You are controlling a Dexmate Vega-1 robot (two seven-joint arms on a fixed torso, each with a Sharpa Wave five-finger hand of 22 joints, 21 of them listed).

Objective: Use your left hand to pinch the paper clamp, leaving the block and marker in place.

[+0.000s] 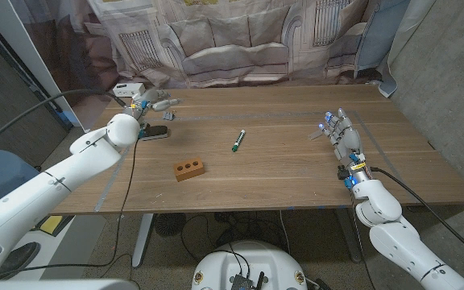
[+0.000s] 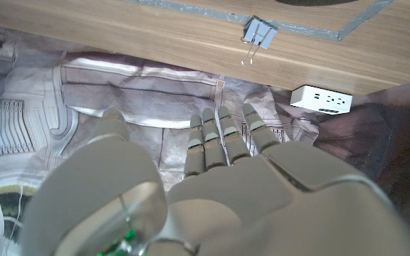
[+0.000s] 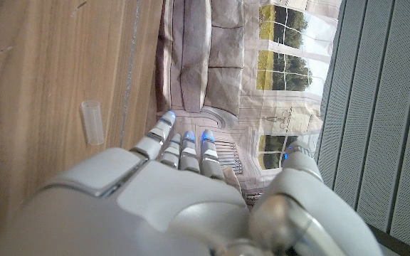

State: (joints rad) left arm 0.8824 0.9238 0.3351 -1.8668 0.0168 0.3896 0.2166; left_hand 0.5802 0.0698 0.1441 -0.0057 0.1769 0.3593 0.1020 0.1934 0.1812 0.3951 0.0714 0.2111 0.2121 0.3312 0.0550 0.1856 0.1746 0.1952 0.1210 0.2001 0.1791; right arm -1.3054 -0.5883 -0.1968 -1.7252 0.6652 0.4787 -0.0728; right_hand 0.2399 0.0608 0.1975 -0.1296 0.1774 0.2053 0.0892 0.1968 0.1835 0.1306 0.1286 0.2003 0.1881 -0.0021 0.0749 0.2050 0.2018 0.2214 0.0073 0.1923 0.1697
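- The left hand [image 1: 158, 102] is hovering over the far left part of the wooden table [image 1: 296, 173], its fingers [image 2: 223, 139] reaching out straight and apart from the thumb, and it is holding nothing.
- The paper clamp [image 1: 167, 117] is lying on the table just beside the left hand's fingertips, on their near side; whether they are touching it cannot be told from the head view.
- In the left wrist view the paper clamp [image 2: 258, 35] is sitting on the wood ahead of the fingertips, with clear space showing between them and it.
- The block [image 1: 188, 168], an orange-brown brick with holes, is lying well apart from the left hand, nearer the table's front edge.
- The marker [image 1: 238, 140], with a green end, is lying near the table's middle, between the two hands and clear of both.
- The right hand [image 1: 341, 133] is waiting at the right side of the table, fingers extended and spread, gripping nothing.
- A small clear tube [image 3: 92, 121] is lying on the table near the right hand's fingertips.
- A white box [image 1: 129, 89] is sitting at the far left edge, beyond the left hand.
- A black object [image 1: 154, 133] is lying on the table beside the left wrist.
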